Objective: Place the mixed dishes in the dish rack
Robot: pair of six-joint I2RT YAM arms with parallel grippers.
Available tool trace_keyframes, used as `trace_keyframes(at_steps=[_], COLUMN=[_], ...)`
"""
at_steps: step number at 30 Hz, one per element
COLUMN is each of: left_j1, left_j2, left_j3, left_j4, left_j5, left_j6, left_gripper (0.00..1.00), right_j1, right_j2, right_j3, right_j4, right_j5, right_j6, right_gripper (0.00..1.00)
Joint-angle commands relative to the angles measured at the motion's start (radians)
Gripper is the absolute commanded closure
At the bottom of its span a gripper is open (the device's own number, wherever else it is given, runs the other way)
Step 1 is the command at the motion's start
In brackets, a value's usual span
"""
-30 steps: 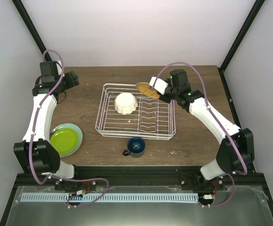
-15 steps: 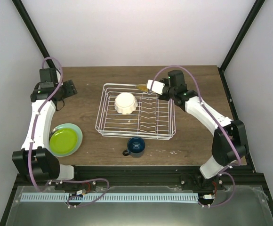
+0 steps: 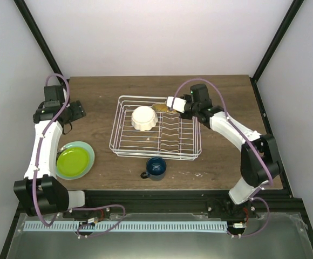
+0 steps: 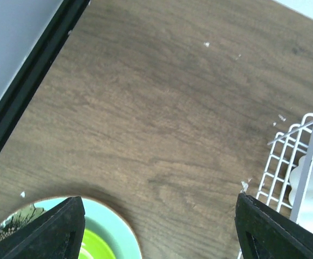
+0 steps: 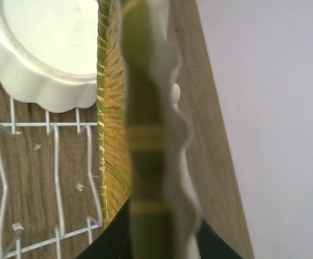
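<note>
The white wire dish rack (image 3: pixel 172 141) stands mid-table with the cream scalloped bowl (image 3: pixel 144 117) upside down in its left half. My right gripper (image 3: pixel 170 103) is shut on the flat plate (image 3: pixel 161 107), held on edge over the rack's far side. In the right wrist view the plate (image 5: pixel 145 135) shows edge-on in my gripper (image 5: pixel 156 237), straw-yellow face and cream wavy rim, beside the bowl (image 5: pixel 43 48) and above the slot wires (image 5: pixel 54 162). The dark blue mug (image 3: pixel 156 168) sits in front of the rack. The lime-green dish (image 3: pixel 73 161) lies on the mint-green plate (image 3: pixel 89 152) at the left. My left gripper (image 3: pixel 76 109) is open and empty above the table.
In the left wrist view my open gripper (image 4: pixel 159 232) hovers over bare brown wood, with the mint plate (image 4: pixel 105 232) at the lower left and the rack's corner (image 4: pixel 302 156) at the right. A black frame post (image 4: pixel 32 81) runs along the table's left edge.
My right gripper has carried the plate left and down to the rack's far side, turning it onto its edge. My left arm has drawn back a little toward the table's front edge.
</note>
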Motion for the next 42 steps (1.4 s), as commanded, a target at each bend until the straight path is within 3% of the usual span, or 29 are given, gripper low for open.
trace_keyframes(at_steps=[1,12,16,25,30,36,42], left_j1=[0.008,0.01,0.009,0.014,0.114,0.283,0.452], left_j2=[-0.027,-0.034,-0.061,-0.103,-0.129,-0.133,-0.173], left_j3=[-0.026,-0.042,-0.085,-0.154,-0.198,-0.246,-0.34], left_j4=[-0.033,-0.107,-0.129,-0.214,-0.226,-0.169,-0.109], left_j5=[-0.002,0.002,-0.009,-0.023,0.061,0.221,0.32], left_j6=[-0.015,-0.036,-0.065,-0.126,-0.148,-0.158,-0.157], left_gripper=[0.23,0.22,0.22,0.2,0.18,0.19,0.19], right_j1=[0.009,0.023,0.023,0.025,0.04,0.041,0.041], right_j2=[0.033,0.063,0.069,0.037,-0.056,-0.128,-0.07], right_j3=[-0.028,-0.044,-0.03,0.049,0.054,0.072,0.191], right_j4=[0.062,0.117,0.11,0.011,-0.005,-0.009,-0.08], right_j5=[-0.037,-0.012,-0.003,-0.016,-0.043,-0.09,-0.097], right_j6=[0.032,0.076,0.077,0.154,0.261,0.372,0.526], right_gripper=[0.98,0.85,0.72,0.29,0.03,0.0,0.0])
